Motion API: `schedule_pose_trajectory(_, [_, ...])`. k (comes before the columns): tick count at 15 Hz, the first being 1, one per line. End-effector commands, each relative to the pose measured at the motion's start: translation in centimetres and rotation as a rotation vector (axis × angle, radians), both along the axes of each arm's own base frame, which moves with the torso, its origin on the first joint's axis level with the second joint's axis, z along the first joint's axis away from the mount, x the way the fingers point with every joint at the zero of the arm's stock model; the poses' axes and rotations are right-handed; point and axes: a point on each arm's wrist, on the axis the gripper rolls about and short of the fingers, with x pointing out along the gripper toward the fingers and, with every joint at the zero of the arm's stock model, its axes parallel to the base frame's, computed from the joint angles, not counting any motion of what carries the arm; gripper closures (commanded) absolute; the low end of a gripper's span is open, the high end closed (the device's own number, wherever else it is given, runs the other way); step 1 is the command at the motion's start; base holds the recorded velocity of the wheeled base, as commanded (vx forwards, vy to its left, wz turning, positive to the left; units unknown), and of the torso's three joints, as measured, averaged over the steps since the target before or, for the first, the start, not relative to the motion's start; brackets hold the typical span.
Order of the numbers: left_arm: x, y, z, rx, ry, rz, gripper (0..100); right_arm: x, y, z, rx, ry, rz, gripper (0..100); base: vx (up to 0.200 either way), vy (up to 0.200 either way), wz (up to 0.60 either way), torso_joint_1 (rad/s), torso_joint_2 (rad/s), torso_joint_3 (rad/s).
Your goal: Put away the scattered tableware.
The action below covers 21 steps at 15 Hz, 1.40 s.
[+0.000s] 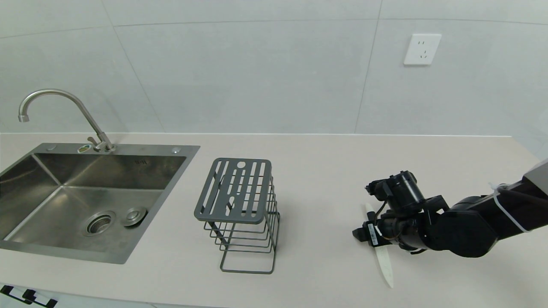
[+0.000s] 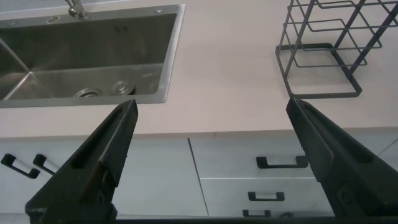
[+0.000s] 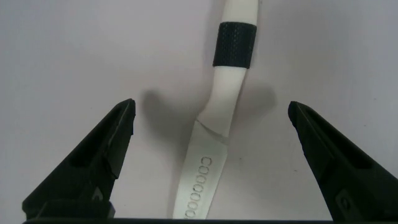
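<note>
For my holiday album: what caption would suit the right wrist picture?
Open right gripper poised above a white knife lying on the pale counter.

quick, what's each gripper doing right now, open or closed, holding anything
left gripper: open, holding nothing
right gripper: open, jaws either side of the white knife, not closed on it

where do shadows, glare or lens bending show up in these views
Head view: the wall tile seams bow into curves near the top, and the sink steel has a soft sheen, no hard glare. Right wrist view: the knife throws soft shadows on the counter either side of its handle. Left wrist view: flat, even light.
</note>
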Motion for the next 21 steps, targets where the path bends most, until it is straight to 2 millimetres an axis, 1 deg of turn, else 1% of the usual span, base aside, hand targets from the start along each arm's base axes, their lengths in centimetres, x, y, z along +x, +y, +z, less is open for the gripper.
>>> schedule_pose_trajectory(1, [0.0,0.0,0.0,0.0,0.001,0.0,0,0.2,0.2,-0.4,-0.012,0.004,-0.005,0,0.0,0.0,0.0,0.0,0.0,0.0])
schedule_pose_trajectory(8, [0.0,0.0,0.0,-0.002,0.001,0.0,0,-0.4,-0.1,-1.0,-0.033,0.026,-0.009,0,0.0,0.0,0.0,0.0,0.0,0.0])
schedule_pose_trajectory(9, [0.0,0.0,0.0,-0.002,0.002,0.0,0,-0.6,-0.3,-1.1,-0.038,0.03,-0.011,100,0.0,0.0,0.0,0.0,0.0,0.0])
schedule_pose_trajectory(12, [0.0,0.0,0.0,-0.002,0.001,0.0,0,-2.4,-1.3,-2.9,-0.088,0.109,-0.012,100,0.0,0.0,0.0,0.0,0.0,0.0])
schedule_pose_trajectory(14, [0.0,0.0,0.0,-0.003,0.002,0.0,0,-2.4,-1.3,-2.7,-0.086,0.105,-0.011,100,0.0,0.0,0.0,0.0,0.0,0.0])
schedule_pose_trajectory(17, [0.0,0.0,0.0,-0.006,0.002,0.0,0,-2.1,-1.1,-0.9,-0.064,0.033,0.008,100,0.0,0.0,0.0,0.0,0.0,0.0])
schedule_pose_trajectory(19, [0.0,0.0,0.0,-0.005,0.001,-0.001,0,-1.8,-1.4,1.0,-0.058,-0.059,0.038,100,0.0,0.0,0.0,0.0,0.0,0.0])
schedule_pose_trajectory(21, [0.0,0.0,0.0,-0.003,0.002,-0.003,0,-1.9,-1.8,2.2,-0.064,-0.101,0.061,100,0.0,0.0,0.0,0.0,0.0,0.0])
